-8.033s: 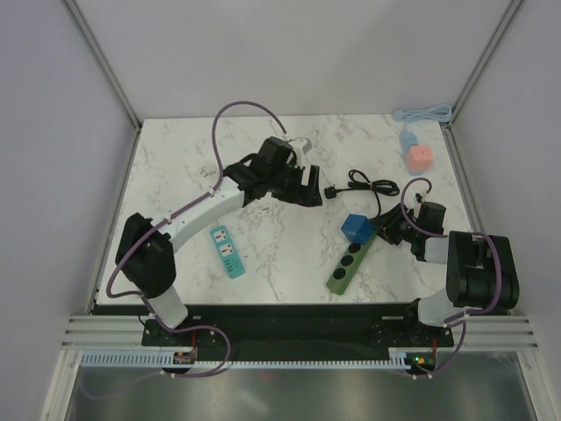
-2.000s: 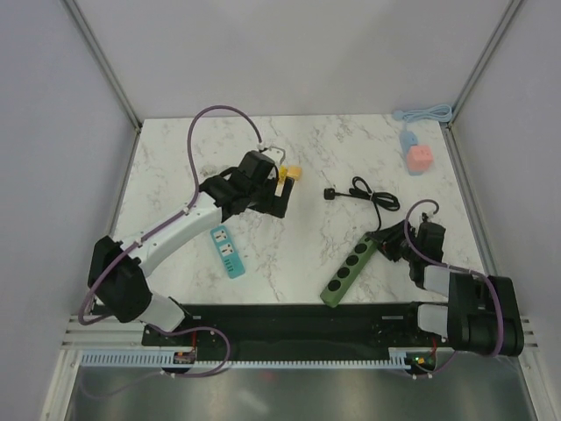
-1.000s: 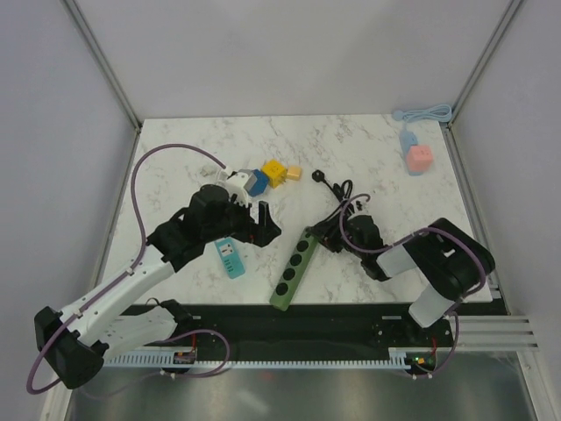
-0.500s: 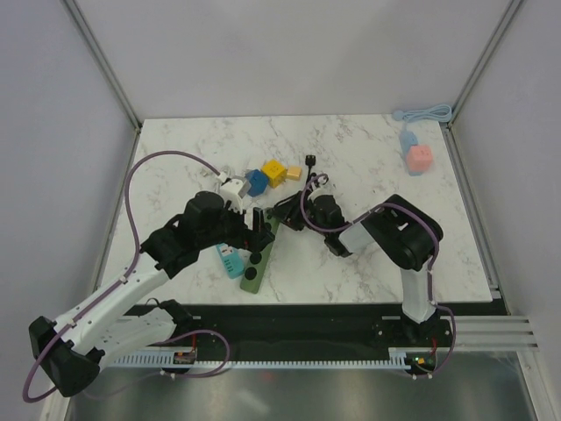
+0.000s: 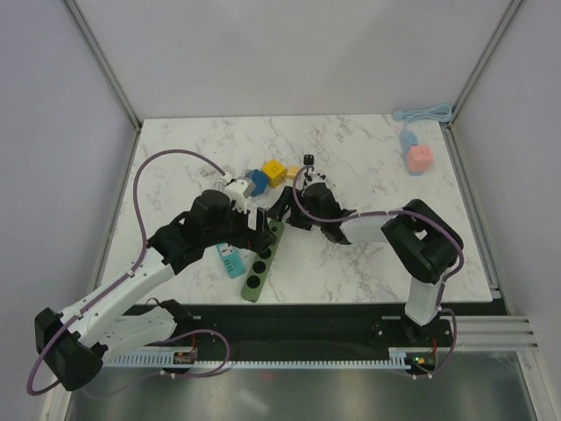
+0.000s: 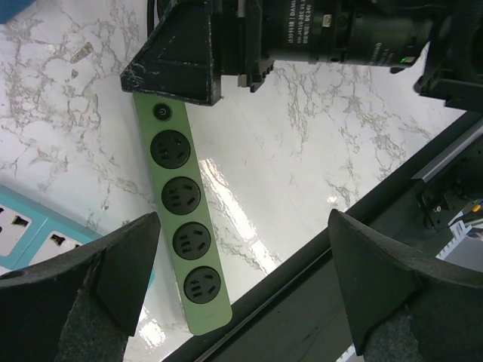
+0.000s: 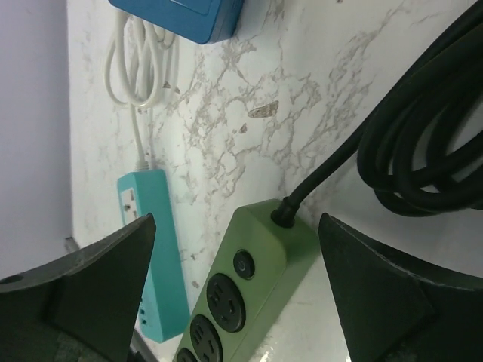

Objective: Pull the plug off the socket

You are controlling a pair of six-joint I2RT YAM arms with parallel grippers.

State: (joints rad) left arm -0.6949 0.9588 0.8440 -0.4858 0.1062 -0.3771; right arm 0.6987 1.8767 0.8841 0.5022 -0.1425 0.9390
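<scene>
All four sockets of the green power strip point(image 6: 178, 207) show empty in the left wrist view, so the pull itself looks done (taking the blue plug point(image 5: 256, 181) to be the one meant). That plug lies on the surface point(image 5: 368, 263) just beyond the strip's switch end, beside a yellow block point(image 5: 273, 170) and apart from every socket. The strip's own black cord point(image 7: 423, 143) leaves that same end and coils close by. The left pincer point(image 6: 243, 226) hangs over the strip with its fingers spread as wide as they go, and it holds nothing. The right pincer point(image 7: 235, 226) sits low at the strip's switch end, its fingers wide apart on either side of where the cord enters, and it grips nothing either. A teal power strip point(image 5: 230, 260) lies just beside the green strip's long edge. By my reading little is left, perhaps only drawing both arms back from the strip.
</scene>
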